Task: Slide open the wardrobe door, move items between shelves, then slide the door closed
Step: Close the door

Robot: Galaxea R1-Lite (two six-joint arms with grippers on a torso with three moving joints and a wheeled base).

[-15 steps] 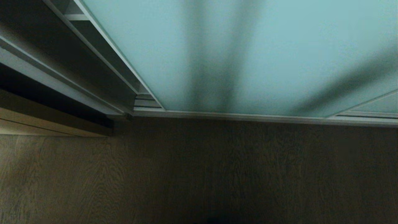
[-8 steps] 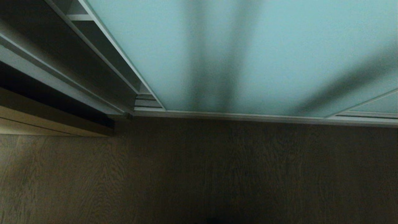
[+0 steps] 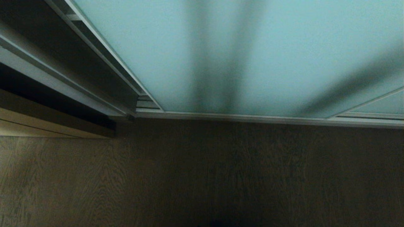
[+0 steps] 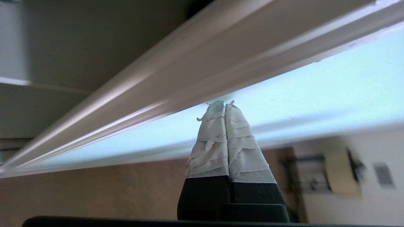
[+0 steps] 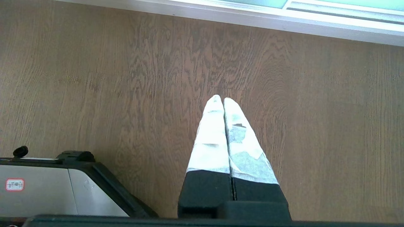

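Narrowed since the earlier frame is the dark gap at the left of the tall frosted blue-green sliding wardrobe door (image 3: 252,53), with the white shelf edge (image 3: 73,17) nearly covered. The left gripper (image 4: 224,104), tips pressed together, is held against the glass beside its silver frame (image 4: 221,60) (probably pushing, though contact is blurred). The right gripper (image 5: 220,99) is parked shut above the wooden floor (image 5: 94,78).

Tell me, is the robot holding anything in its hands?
No. The left gripper is shut and empty, tips at the door frame. The right gripper is shut and empty above the floor.
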